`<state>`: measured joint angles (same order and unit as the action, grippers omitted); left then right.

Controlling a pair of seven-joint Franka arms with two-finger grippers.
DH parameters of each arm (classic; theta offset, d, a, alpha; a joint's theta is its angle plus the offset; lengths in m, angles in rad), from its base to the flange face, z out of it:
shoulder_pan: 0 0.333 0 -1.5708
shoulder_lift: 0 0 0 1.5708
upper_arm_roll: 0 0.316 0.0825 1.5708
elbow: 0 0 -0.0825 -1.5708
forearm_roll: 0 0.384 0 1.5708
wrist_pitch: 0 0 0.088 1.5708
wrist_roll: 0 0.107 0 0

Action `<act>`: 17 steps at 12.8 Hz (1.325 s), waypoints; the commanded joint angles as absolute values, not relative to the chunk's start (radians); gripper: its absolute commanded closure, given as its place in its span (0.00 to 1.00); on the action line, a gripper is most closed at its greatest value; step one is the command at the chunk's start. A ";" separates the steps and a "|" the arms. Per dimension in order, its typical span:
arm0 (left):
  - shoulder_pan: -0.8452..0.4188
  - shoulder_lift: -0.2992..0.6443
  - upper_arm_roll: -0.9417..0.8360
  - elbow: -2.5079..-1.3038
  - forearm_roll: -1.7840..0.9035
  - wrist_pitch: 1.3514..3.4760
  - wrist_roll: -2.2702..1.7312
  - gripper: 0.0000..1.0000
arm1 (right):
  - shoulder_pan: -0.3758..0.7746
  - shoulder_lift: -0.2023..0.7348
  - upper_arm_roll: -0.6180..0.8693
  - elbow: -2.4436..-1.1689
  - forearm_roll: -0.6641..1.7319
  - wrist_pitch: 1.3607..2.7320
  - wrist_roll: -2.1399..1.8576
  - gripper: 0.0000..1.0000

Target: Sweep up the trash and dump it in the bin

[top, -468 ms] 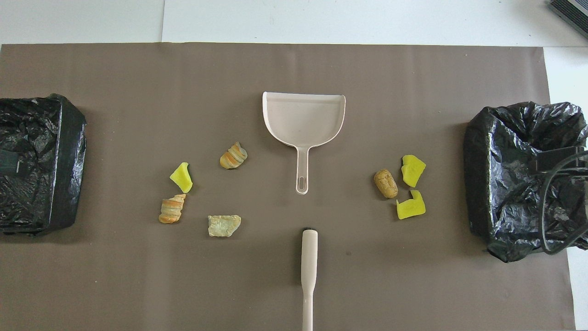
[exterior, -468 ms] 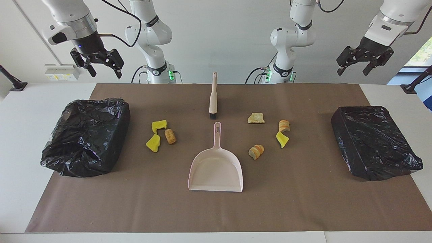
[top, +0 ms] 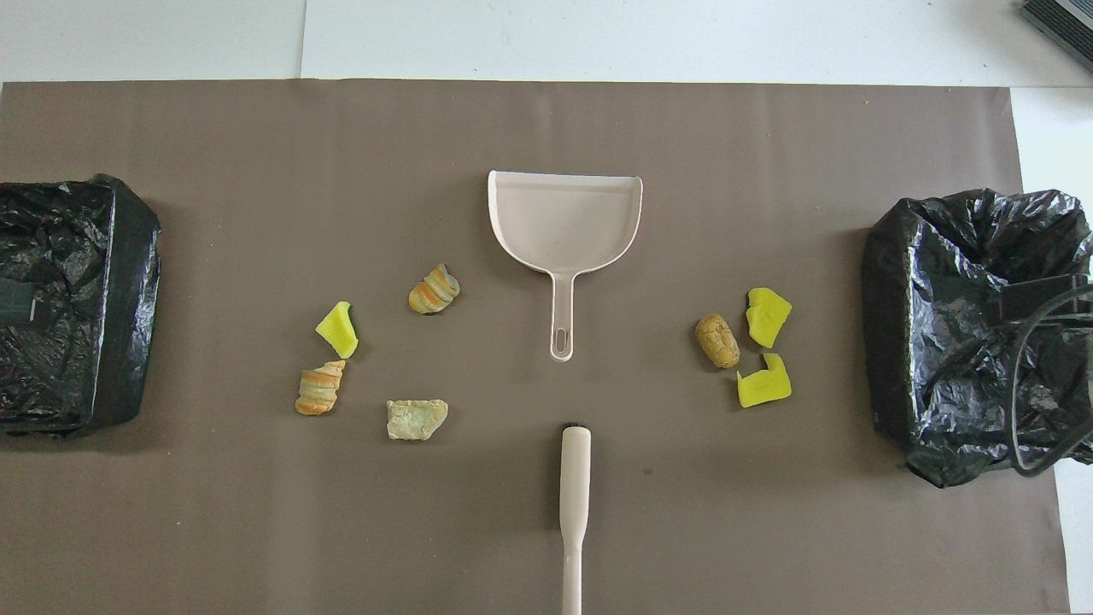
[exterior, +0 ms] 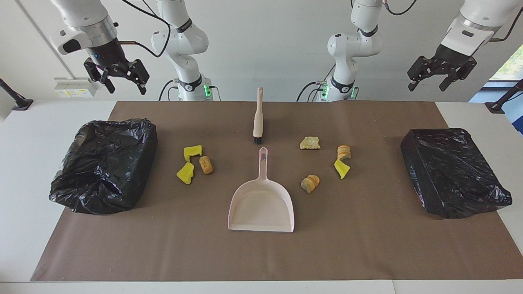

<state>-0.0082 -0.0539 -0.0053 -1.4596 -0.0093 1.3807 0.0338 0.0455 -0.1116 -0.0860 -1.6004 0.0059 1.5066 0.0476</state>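
Left hand [exterior: 442,79] spread above one black-lined bin [exterior: 453,171], right hand [exterior: 121,78] spread above the other bin [exterior: 104,163], pink dustpan [exterior: 261,204] empty mid-table, brush [exterior: 258,118] nearer the robots, scraps [exterior: 195,163] between.

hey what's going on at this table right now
Nothing is being handled. The left gripper and right gripper hang open in the air near their ends of the table. The dustpan and brush lie untouched mid-table, with trash scattered on either side. A black-bagged bin sits at each end.
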 commanded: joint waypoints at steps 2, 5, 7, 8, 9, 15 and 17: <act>0.000 -0.072 -0.012 -1.476 -0.009 1.387 0.021 0.00 | 0.037 -0.138 -0.083 -1.634 -0.011 1.500 0.021 0.00; 0.006 -0.072 -0.012 -1.476 -0.009 1.379 0.021 0.00 | 0.035 -0.138 -0.084 -1.634 -0.011 1.488 0.021 0.00; 0.002 -0.072 -0.012 -1.476 -0.009 1.381 0.020 0.00 | 0.035 -0.138 -0.084 -1.634 -0.011 1.477 0.023 0.00; -0.006 -0.072 -0.012 -1.476 -0.009 1.381 0.018 0.00 | 0.035 -0.138 -0.086 -1.634 -0.011 1.477 0.023 0.00; -0.009 -0.072 -0.012 -1.476 -0.009 1.379 0.018 0.00 | 0.035 -0.138 -0.086 -1.634 -0.011 1.477 0.025 0.00; -0.014 -0.074 -0.020 -1.477 -0.011 1.381 0.018 0.00 | 0.035 -0.138 -0.086 -1.632 -0.011 1.477 0.028 0.00; -0.015 -0.074 -0.023 -1.477 -0.011 1.385 0.017 0.00 | 0.035 -0.138 -0.086 -1.632 -0.011 1.477 0.028 0.00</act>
<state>-0.0088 -0.0541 -0.0220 -1.4597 -0.0093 1.3798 0.0315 0.0449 -0.1144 -0.0880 -1.6085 0.0051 1.4879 0.0468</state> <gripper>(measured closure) 0.000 0.000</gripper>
